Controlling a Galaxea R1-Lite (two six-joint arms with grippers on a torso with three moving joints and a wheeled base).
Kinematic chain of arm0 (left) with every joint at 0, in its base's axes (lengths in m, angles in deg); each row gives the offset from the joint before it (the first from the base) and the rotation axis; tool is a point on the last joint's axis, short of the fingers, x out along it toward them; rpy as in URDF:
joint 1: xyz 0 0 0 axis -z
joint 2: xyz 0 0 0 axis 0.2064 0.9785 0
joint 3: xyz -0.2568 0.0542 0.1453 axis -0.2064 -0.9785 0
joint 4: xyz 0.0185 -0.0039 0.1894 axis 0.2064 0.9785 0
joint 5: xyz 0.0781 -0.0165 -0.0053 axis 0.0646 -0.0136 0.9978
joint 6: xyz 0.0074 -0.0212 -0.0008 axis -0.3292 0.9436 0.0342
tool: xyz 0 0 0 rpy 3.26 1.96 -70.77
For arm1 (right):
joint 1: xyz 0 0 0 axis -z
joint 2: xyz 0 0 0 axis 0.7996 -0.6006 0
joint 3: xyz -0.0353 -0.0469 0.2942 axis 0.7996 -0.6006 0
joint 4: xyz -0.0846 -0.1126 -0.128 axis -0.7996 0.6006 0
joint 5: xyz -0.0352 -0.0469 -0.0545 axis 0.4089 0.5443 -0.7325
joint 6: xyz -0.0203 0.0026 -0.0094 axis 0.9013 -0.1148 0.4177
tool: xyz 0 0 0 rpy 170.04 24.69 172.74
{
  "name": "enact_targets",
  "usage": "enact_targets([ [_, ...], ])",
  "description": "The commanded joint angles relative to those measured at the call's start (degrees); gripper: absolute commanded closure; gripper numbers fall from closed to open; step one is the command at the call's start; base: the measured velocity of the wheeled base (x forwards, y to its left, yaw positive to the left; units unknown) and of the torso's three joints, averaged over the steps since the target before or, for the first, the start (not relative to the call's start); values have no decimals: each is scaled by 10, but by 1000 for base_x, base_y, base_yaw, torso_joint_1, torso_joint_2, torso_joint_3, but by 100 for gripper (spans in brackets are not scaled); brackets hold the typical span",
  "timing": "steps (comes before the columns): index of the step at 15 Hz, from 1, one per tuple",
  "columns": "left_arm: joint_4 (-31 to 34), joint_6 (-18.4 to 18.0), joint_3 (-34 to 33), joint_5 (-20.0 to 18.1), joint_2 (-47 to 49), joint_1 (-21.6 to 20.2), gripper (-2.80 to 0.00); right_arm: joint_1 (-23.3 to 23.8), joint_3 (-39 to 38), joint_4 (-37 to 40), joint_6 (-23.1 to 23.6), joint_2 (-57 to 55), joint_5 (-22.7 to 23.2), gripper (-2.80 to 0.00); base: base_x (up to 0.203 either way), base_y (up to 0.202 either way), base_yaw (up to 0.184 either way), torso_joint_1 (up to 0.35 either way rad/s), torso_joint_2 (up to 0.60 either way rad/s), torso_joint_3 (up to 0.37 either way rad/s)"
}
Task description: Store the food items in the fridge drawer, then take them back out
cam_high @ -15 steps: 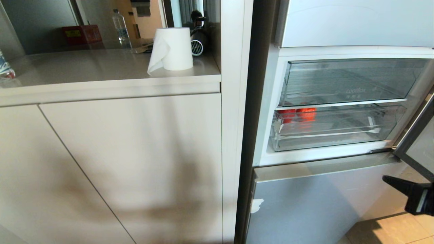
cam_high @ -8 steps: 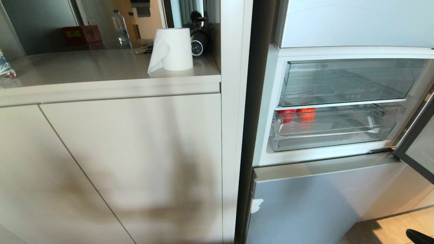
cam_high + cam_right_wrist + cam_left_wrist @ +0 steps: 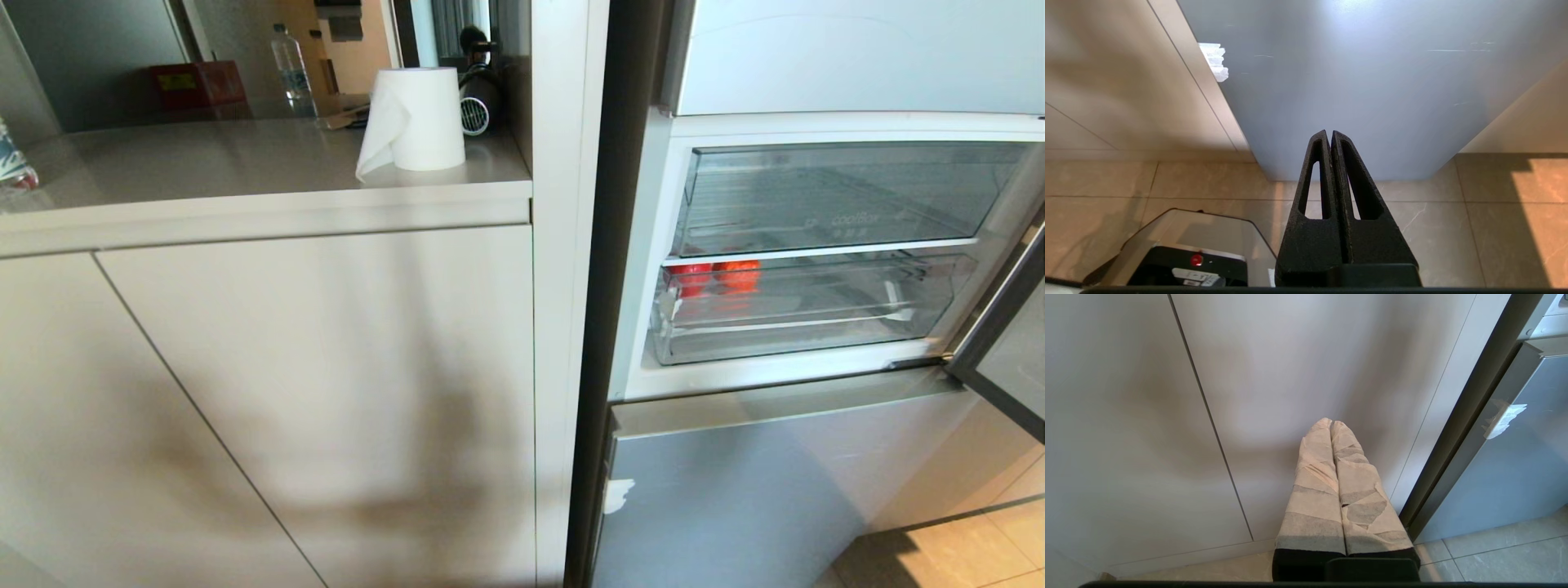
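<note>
Right tool (image 3: 1331,136): fingers pressed together, empty, low near floor, facing lower fridge door (image 3: 1372,81). Left tool (image 3: 1331,424): also pressed together, empty, parked facing cabinet door (image 3: 1290,367). Fruit (image 3: 739,273) sits far left inside fridge drawer (image 3: 800,339), drawer pushed in. Your target lies well above right tool; drawer's long axis runs side to side. Right arm nearer, my call.

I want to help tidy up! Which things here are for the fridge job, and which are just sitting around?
For the job:
- red tomato-like fruits, inside the lower drawer
- fridge drawer, clear plastic, pushed in
- right gripper, shut, holding nothing, low near the floor

Just sitting around:
- paper towel roll on the counter
- water bottle
- red box
- upper clear drawer
</note>
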Motion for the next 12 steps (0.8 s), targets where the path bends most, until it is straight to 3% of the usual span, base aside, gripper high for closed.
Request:
enact_targets([
  [1,0,0,0,0,0,0,0,-7,1,39,3,97,-4,0,0,0,0,0,0,0],
  [4,0,0,0,0,0,0,0,6,-2,51,6,177,-30,0,0,0,0,0,0,0],
  [7,0,0,0,0,0,0,0,13,-9,60,46,259,-48,0,0,0,0,0,0,0],
  [12,-1,0,0,0,0,0,0,15,-11,63,42,256,-51,0,0,0,0,0,0,0],
])
